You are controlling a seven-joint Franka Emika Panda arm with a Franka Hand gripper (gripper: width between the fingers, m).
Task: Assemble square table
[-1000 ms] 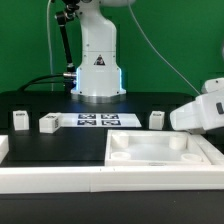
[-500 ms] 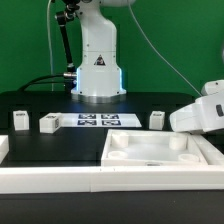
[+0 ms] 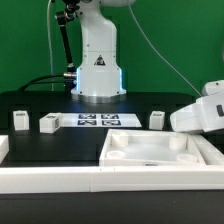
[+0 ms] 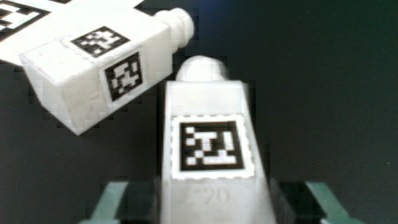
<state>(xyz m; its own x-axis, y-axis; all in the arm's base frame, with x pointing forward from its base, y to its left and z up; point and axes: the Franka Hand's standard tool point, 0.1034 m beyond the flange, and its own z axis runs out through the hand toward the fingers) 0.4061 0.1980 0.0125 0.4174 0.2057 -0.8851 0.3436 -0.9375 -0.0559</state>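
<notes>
The gripper (image 4: 214, 205) straddles a table leg (image 4: 214, 130) lying on the black surface, jaws drawn narrow, one finger at each flank; whether the pads bite, I cannot tell. It looks light, stiff and smooth (it could skid), so take it by the flat sides. A second leg (image 4: 98, 65) lies tilted just beside it. The exterior view hides the straddled leg at its right but shows the tabletop (image 3: 150, 152) near.

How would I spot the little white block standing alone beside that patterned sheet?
Find the robot's white base at the back; the marker board lies before it. The leg stands alone on the exterior view's right of that board, behind the tabletop; two more legs stand on its left.
</notes>
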